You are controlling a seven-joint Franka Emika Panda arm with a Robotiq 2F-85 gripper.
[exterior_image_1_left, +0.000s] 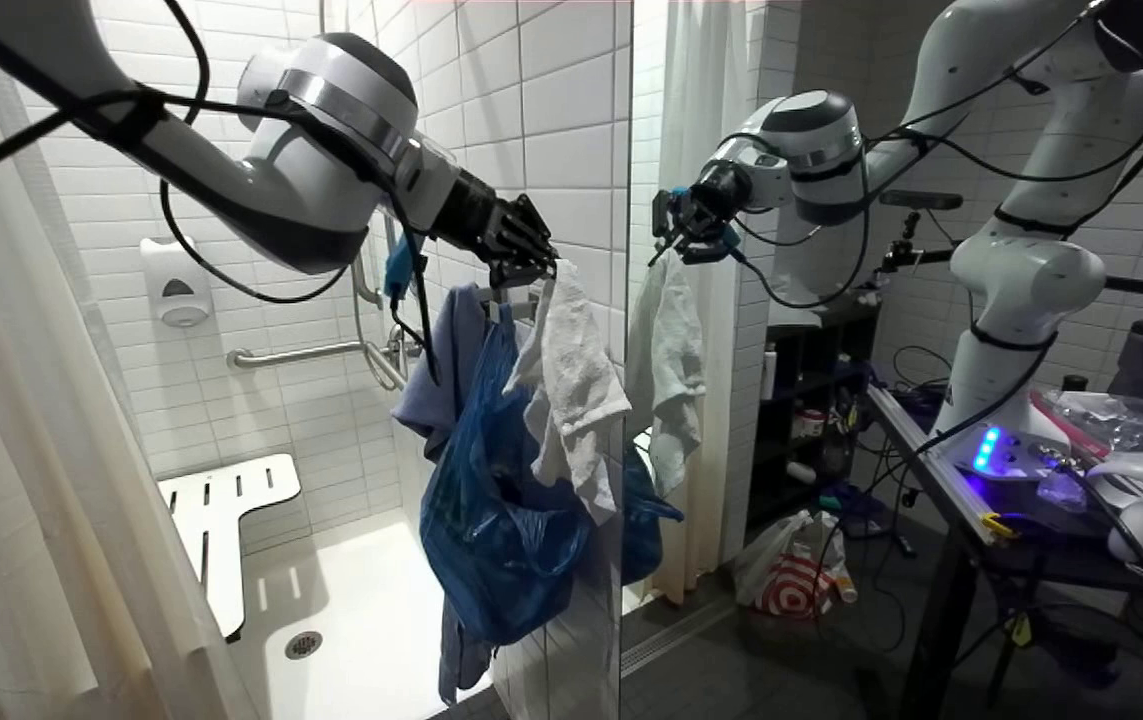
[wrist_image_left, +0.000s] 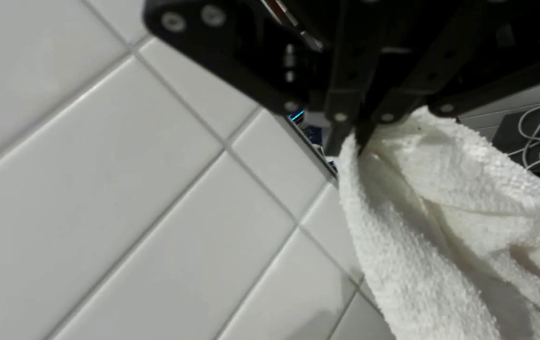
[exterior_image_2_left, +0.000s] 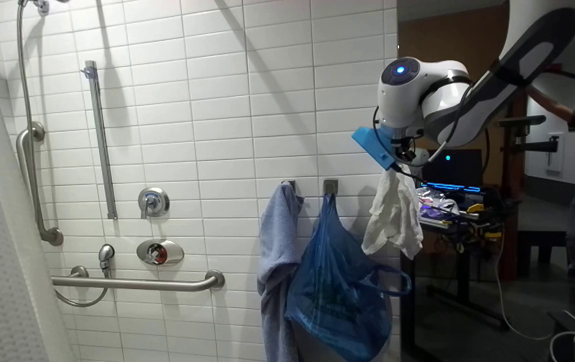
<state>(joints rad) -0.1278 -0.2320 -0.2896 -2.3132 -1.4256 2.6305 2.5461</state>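
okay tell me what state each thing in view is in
fingers, shut on the white cloth
white cloth, hanging limp in folds
blue bag, hung from a wall hook
blue-gray towel, hung from another hook
shower seat, folded down
shower curtain, drawn partly aside
arm light, lit blue

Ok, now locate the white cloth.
In an exterior view, the white cloth hangs to the upper right of the blue bag; in the wrist view it fills the lower right, pinched in the gripper.
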